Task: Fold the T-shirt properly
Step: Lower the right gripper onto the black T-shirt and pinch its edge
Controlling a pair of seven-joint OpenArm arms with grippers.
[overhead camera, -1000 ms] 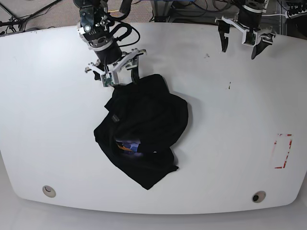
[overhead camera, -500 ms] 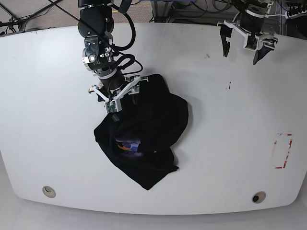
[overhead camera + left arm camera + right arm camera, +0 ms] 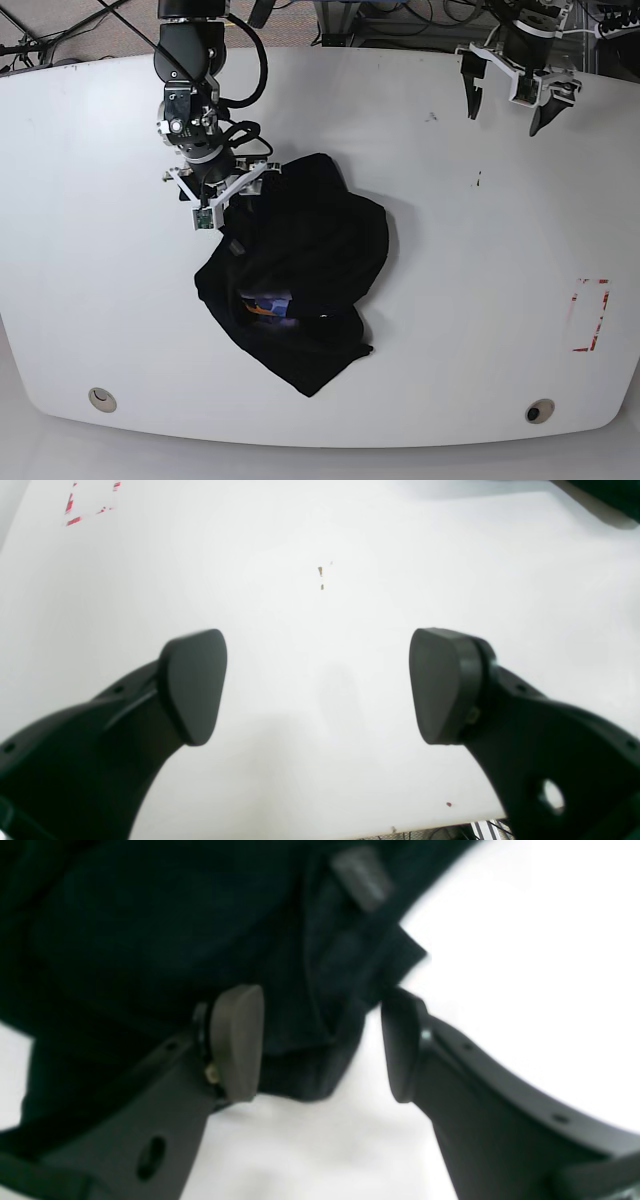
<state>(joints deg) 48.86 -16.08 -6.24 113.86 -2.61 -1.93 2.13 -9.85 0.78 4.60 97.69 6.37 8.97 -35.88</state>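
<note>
In the base view, the large black soft cloth T-shirt lies crumpled in a heap on the white rounded tabletop, a little left of centre, with a small purple-blue-orange printed patch showing near its lower left. The right tool hangs over the shirt's far left edge, its jaws parted above the cloth. The left tool hovers at the far right, well apart from the shirt, its jaws spread wide with nothing between them. A red dashed rectangle mark sits near the right edge of the tabletop.

In the left wrist view, the left tool shows two dark pads standing far apart above bare white tabletop, with a corner of the T-shirt at the top right.

In the right wrist view, which is blurred, the right tool is half spread above a folded edge of the T-shirt. The cloth lies below the fingers, and the jaws have not closed on it.
</note>
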